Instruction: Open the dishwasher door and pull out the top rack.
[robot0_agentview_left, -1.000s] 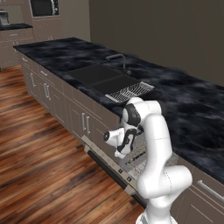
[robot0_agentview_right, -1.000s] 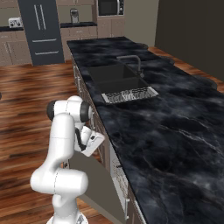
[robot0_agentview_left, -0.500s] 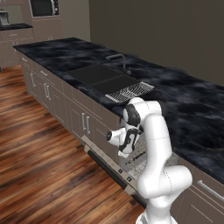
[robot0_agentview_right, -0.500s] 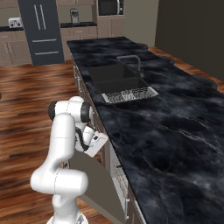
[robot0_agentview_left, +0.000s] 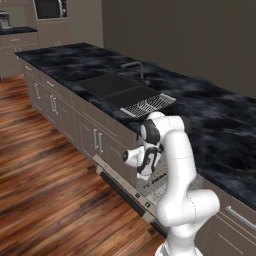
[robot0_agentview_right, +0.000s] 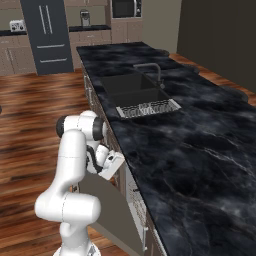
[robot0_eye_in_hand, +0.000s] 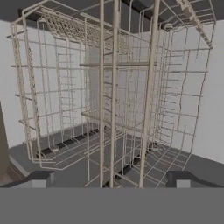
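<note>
No readable writing or brand marks anywhere that I can make out; the small buttons on the light beige edge strip of the dishwasher door (robot0_agentview_left: 131, 195) are too tiny to read. That door is partly open at a slant, low and out in front of the cabinets, just below the hand (robot0_eye_in_hand: 112, 180). The hand sits right at the dishwasher opening, and from the hand view its two dark fingertips (robot0_eye_in_hand: 41, 178) stand wide apart at the bottom with nothing pinched between them, so it's spread open. Directly ahead of the hand, close up, is the top rack (robot0_eye_in_hand: 113, 92), a thin grey wire basket, and as far as I can see there's nothing sitting in it, just bare wire grid with the pale dishwasher walls behind. In the left base view the top rack (robot0_agentview_left: 167, 181) shows as wire mesh poking out just beside the arm, under the edge of the counter (robot0_agentview_left: 210, 125). Up above and beyond the hand, the dark sink basin (robot0_agentview_right: 131, 89) is set into the black marble top, with a flat wire drying tray (robot0_agentview_right: 148, 108) at its near end and a faucet (robot0_agentview_right: 152, 70) beside it.
</note>
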